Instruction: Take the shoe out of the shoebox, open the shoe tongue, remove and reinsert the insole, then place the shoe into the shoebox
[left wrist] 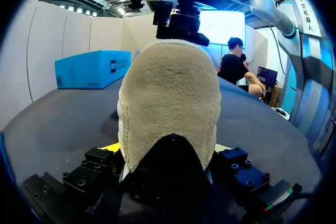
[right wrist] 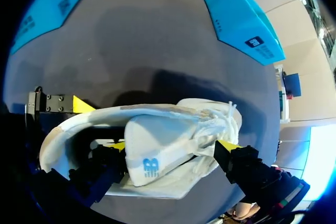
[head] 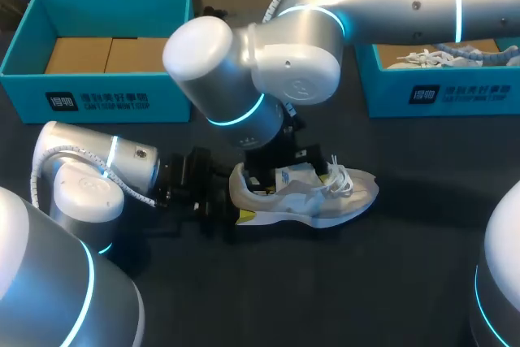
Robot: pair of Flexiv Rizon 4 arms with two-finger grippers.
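Observation:
A white and beige sneaker [head: 313, 197] lies on the dark table, toe to the right. My left gripper [head: 236, 202] comes in low from the left and is shut on its heel. In the left wrist view the beige heel [left wrist: 168, 103] fills the space between the yellow fingertips [left wrist: 111, 148], which press its two sides. My right gripper [head: 284, 170] hangs over the shoe's opening from above. In the right wrist view the right gripper [right wrist: 169, 147] stands open with the raised tongue [right wrist: 152, 150] between its fingers. One fingertip [right wrist: 114, 146] is inside the opening, the other by the laces [right wrist: 220, 119].
An open teal shoebox [head: 97, 95] with a cardboard bottom stands at the back left. A second teal shoebox [head: 439, 95] at the back right holds another white shoe [head: 455, 56]. My right arm's elbow hangs over the table's middle.

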